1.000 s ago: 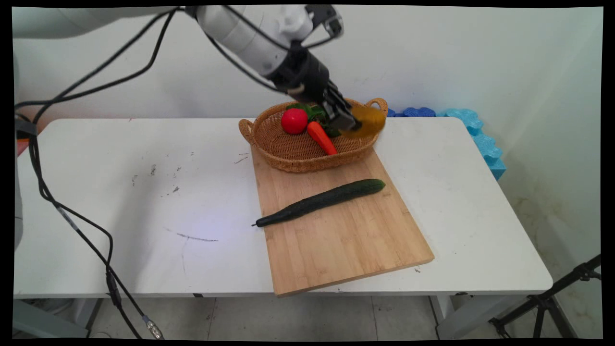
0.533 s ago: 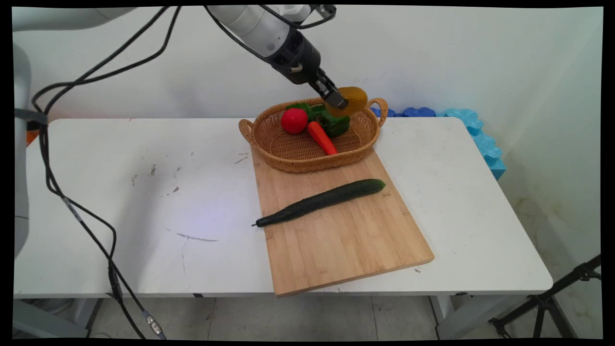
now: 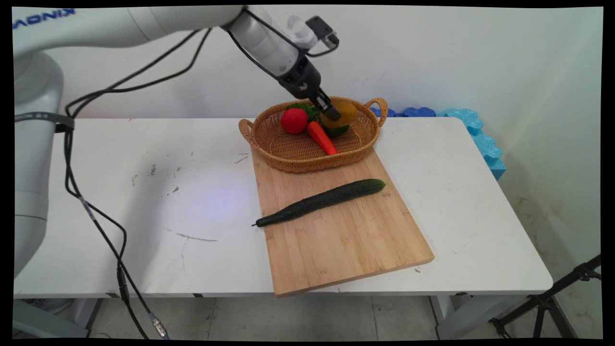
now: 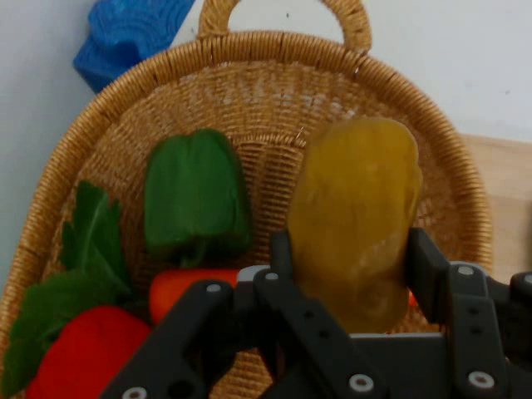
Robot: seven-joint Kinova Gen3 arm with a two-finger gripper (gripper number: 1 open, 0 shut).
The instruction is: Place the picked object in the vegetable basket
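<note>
1. White wall behind, white table (image 3: 144,192) in front of it, with a wooden board (image 3: 336,240) lying on the table's right half and blue foam (image 3: 480,139) against the wall at the far right.
2. On the board's far end I see a wicker basket (image 3: 288,154) with two handles; its near rim rests on the board.
3. My gripper (image 3: 331,111) hangs over the basket's far side, clamped on a yellow-brown mango (image 3: 345,113).
4. From the hand view (image 4: 345,274), the two fingers (image 4: 281,253) press the mango (image 4: 357,208) from either side near its lower end, and most of the fruit sticks out past them.
5. I cannot tell whether the mango touches what lies below it.
6. Inside the basket (image 4: 449,166) lie a tomato (image 3: 294,120), a carrot (image 3: 322,138), a green pepper (image 4: 195,199) and some green leaves (image 4: 83,266).
7. In the main view the carrot lies just beside the tomato and points toward the basket's near rim.
8. A cucumber (image 3: 322,202) lies slantwise on the board, near the basket but apart from it, its thin stem end just past the board's left edge.
9. Black cables (image 3: 96,221) hang from the arm down past the table's near left edge.
</note>
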